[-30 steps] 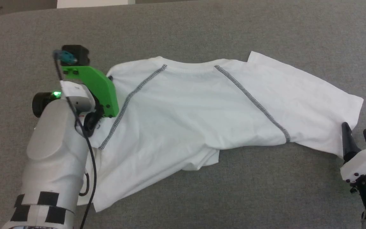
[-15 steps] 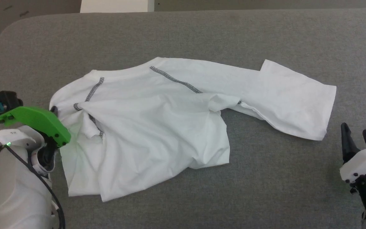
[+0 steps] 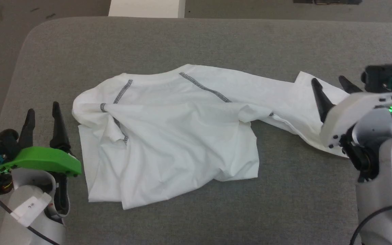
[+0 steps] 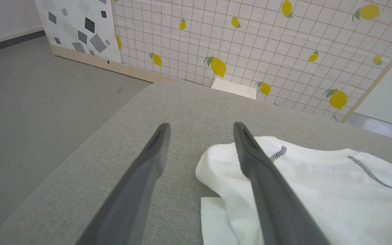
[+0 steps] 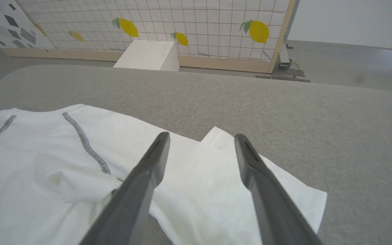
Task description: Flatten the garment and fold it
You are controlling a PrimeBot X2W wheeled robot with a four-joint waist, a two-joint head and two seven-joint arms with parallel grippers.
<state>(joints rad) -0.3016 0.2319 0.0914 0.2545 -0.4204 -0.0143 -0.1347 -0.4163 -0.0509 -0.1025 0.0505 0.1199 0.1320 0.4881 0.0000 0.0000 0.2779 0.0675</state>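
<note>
Left tool (image 3: 43, 107) now apart — garment (image 3: 168, 136) let go, right tool (image 3: 328, 79) apart, now above its edge.

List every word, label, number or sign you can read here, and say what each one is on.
Nothing here is legible enough to quote.
White tag on the left arm: small dark marks, too blurred to read.
Shirt: no lettering shows, only grey zigzag seams.
Lemon-print wall: pictures only, no text.
White box: blank.
</note>
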